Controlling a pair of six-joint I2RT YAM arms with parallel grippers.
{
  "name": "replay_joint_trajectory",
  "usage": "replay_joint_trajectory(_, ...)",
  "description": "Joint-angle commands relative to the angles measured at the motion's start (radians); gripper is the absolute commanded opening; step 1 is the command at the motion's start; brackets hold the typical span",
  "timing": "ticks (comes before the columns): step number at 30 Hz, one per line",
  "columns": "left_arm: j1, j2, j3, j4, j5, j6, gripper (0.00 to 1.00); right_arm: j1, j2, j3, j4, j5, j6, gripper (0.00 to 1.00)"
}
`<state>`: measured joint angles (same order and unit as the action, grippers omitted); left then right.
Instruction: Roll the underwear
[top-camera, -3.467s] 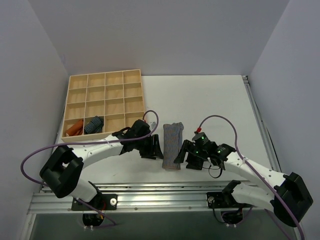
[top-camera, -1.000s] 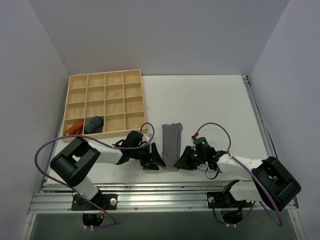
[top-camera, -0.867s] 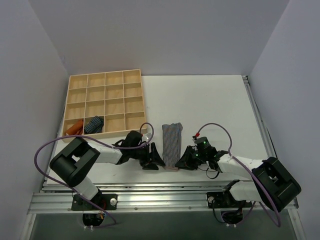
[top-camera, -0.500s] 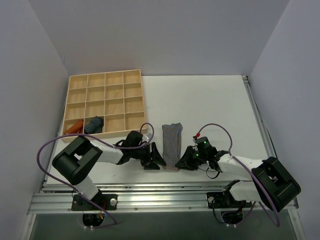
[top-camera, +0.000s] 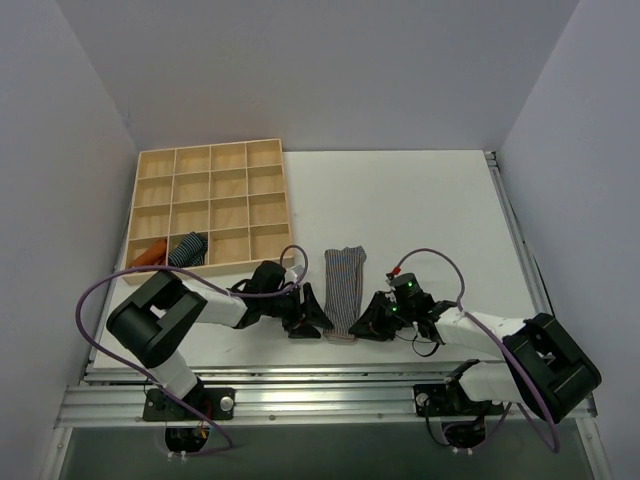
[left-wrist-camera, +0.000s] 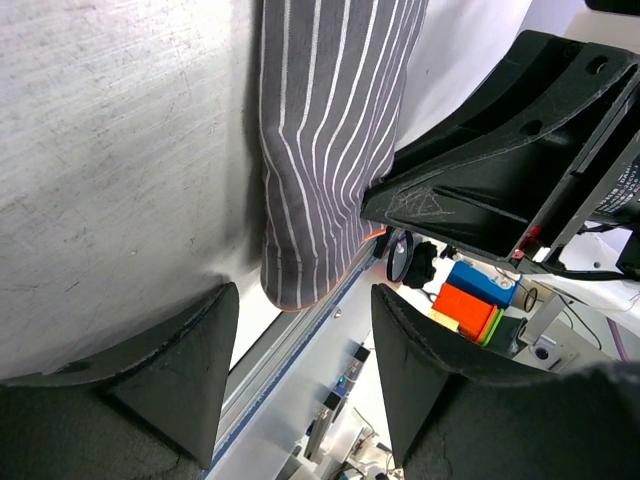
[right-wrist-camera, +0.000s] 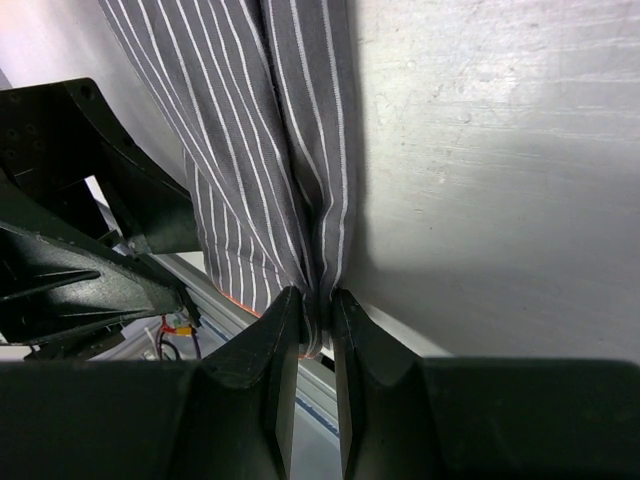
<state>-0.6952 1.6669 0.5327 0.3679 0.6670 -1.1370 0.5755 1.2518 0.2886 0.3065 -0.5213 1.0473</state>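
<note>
I see an evenly lit white table (top-camera: 430, 200) boxed by pale grey walls (top-camera: 320, 70), an aluminium rail (top-camera: 330, 398) at six o'clock.

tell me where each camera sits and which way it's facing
top external: above and behind, looking down on left arm, right arm, the underwear, wooden tray
left wrist: low, facing the underwear's near end past its spread fingers
right wrist: low, facing the same end, its fingers pinching a fold
shared: both wrist views show the underwear and the other arm
</note>
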Motion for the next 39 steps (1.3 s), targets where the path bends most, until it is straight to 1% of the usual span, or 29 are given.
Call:
replay_joint_trajectory(1,0.006,0.014,0.023,0.011,-0.033,0.006,0.65,-0.006,0.008,0.017,0.031,-0.034,0.036,0.0)
replay_joint_trajectory(8,0.006,0.019,-0.003,0.062,-0.026,-0.026,0.64,-0.008,0.006,0.018,0.068,-0.049,0.071,0.0)
replay_joint_trajectory(21,0.002,-0.002,-0.03,0.075,-0.043,-0.049,0.65,-0.022,-0.005,-0.012,0.146,-0.069,0.134,0.0)
replay_joint_trajectory(29,0.003,-0.002,-0.028,0.091,-0.069,-0.075,0.65,-0.023,-0.017,-0.011,0.161,-0.08,0.152,0.0)
replay_joint_trajectory(32,0.003,-0.013,-0.022,0.126,-0.075,-0.095,0.65,-0.023,-0.018,-0.012,0.166,-0.085,0.158,0.0)
replay_joint_trajectory(39,0.003,-0.038,-0.014,0.115,-0.086,-0.099,0.64,-0.023,-0.043,-0.02,0.166,-0.088,0.172,0.0)
